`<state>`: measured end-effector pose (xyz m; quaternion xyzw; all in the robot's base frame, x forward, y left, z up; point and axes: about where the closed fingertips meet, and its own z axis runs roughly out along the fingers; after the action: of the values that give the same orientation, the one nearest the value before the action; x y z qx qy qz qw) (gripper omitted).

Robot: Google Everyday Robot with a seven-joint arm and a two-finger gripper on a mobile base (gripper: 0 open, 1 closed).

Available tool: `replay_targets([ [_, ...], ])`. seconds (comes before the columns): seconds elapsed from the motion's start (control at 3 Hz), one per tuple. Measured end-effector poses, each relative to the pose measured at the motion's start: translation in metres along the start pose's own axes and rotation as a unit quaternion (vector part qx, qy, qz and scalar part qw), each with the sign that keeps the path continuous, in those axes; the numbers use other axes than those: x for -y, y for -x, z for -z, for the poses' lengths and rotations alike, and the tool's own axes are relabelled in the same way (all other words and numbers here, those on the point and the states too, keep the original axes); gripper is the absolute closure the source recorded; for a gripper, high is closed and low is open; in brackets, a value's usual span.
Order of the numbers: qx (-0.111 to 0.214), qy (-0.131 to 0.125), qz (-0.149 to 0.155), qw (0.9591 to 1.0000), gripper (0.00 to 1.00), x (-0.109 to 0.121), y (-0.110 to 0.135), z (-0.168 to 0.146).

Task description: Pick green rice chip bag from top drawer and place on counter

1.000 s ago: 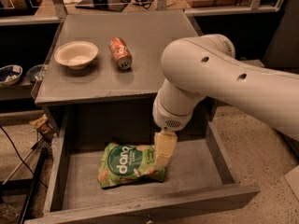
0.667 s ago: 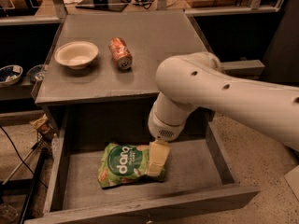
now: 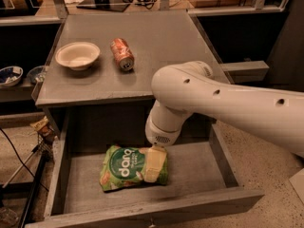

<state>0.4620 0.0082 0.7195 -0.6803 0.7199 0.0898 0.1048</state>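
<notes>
The drawer [image 3: 142, 209] stands pulled out, its front panel nearest. Inside, left of centre, the bag [image 3: 119, 169] lies flat on the drawer floor, label up. The gripper [image 3: 154, 164] is down on the bag's right end, its tan tip overlapping the pouch — whether it is spread or pinching cannot be told. The white arm [image 3: 213, 99] reaches in from the right, crossing the counter's front edge. On the counter [image 3: 161, 37] behind, a bowl [image 3: 77, 55] sits at left and a can [image 3: 122, 54] lies on its side just beside it.
</notes>
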Motion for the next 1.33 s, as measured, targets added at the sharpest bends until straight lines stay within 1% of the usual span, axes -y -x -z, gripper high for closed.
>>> replay_targets([
  [0.33, 0.015, 0.001, 0.002, 0.9999, 0.0, 0.013, 0.011, -0.034],
  [0.67, 0.018, 0.006, 0.001, 0.9998, 0.0, 0.011, 0.013, -0.041],
  [1.0, 0.033, 0.031, 0.0, 0.999, 0.0, -0.009, 0.027, -0.074],
  [1.33, 0.033, 0.032, 0.0, 0.9989, 0.0, -0.009, 0.027, -0.075],
])
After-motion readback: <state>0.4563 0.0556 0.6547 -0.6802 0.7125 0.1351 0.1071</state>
